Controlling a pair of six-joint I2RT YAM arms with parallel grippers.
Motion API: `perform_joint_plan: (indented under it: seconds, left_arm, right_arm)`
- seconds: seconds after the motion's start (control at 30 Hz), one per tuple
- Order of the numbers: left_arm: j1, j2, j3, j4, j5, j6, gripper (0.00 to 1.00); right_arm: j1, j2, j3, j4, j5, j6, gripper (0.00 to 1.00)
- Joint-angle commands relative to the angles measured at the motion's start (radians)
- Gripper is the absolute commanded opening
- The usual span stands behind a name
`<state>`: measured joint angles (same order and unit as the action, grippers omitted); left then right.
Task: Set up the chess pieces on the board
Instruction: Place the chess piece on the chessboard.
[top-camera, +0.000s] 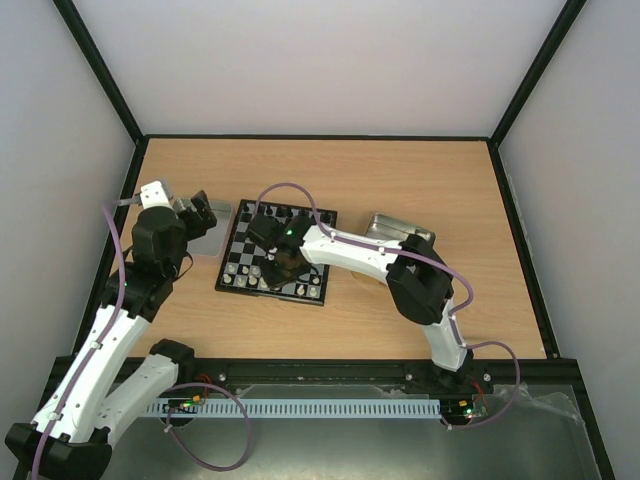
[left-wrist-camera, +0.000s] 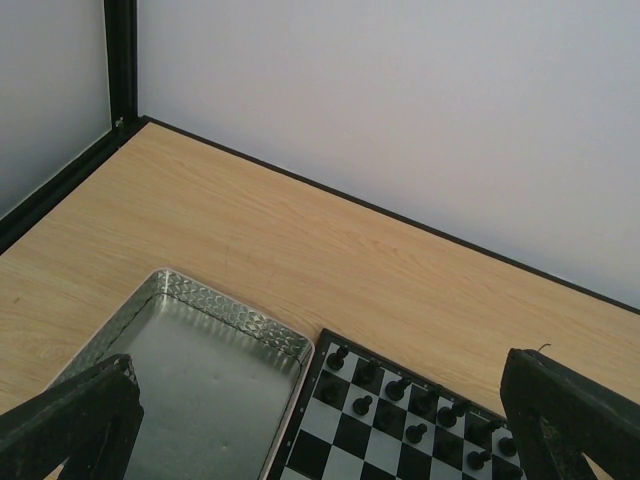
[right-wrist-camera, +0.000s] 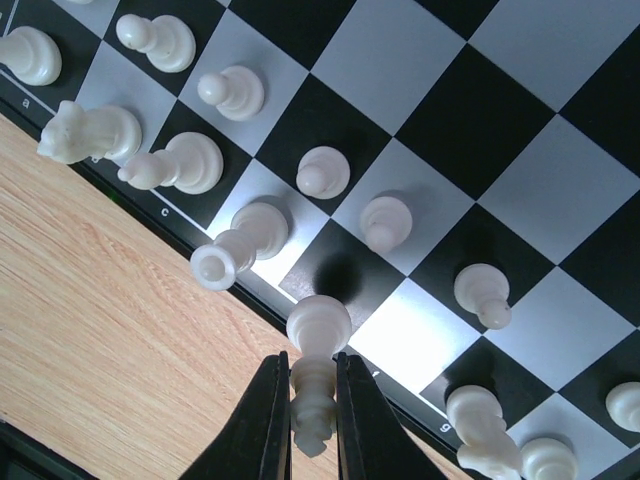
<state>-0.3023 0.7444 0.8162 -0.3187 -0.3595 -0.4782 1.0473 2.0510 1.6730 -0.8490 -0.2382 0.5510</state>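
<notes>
the right gripper (right-wrist-camera: 311, 372) pinches a white chess piece (right-wrist-camera: 317, 325) standing at a dark square on the edge of the board (right-wrist-camera: 400, 60), in line with the other white pieces (right-wrist-camera: 323, 170). the left gripper (left-wrist-camera: 320, 420) hangs with its fingers spread wide over a metal tray (left-wrist-camera: 200, 370) beside the board.

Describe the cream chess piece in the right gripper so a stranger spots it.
On the black-and-silver checkered chessboard, look along the edge lined with cream pieces. One cream chess piece there sits between the right gripper's black fingers; every neighbour stands free.
</notes>
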Motion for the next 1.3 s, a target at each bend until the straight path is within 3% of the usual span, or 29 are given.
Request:
perform_joint_plan:
  seconds: [0.0, 0.27, 0.6, 0.93, 1.1, 1.27]
  left_arm:
    - [0.004, -0.010, -0.018, 0.029, -0.015, 0.007, 0.99]
    - [0.003, -0.011, -0.021, 0.030, -0.009, 0.006, 0.99]
    - [0.005, -0.012, -0.024, 0.034, 0.007, 0.010, 0.99]
    - [0.006, -0.010, -0.023, 0.034, 0.011, 0.010, 0.99]
    - [0.006, -0.011, -0.023, 0.036, 0.014, 0.010, 0.99]
    - [0.005, -0.011, -0.023, 0.038, 0.017, 0.011, 0.99]
  right_arm:
    - [0.010, 0.019, 0.028, -0.040, 0.002, -0.015, 0.06]
    - [0.010, 0.046, 0.037, -0.032, 0.034, -0.010, 0.08]
    - [0.011, 0.036, 0.032, -0.012, 0.041, -0.008, 0.24]
    - [0.010, 0.012, 0.009, 0.036, 0.024, 0.014, 0.11]
    - [0.011, 0.015, 0.011, 0.043, 0.034, 0.021, 0.12]
    - [0.010, 0.008, 0.018, 0.036, 0.053, 0.024, 0.22]
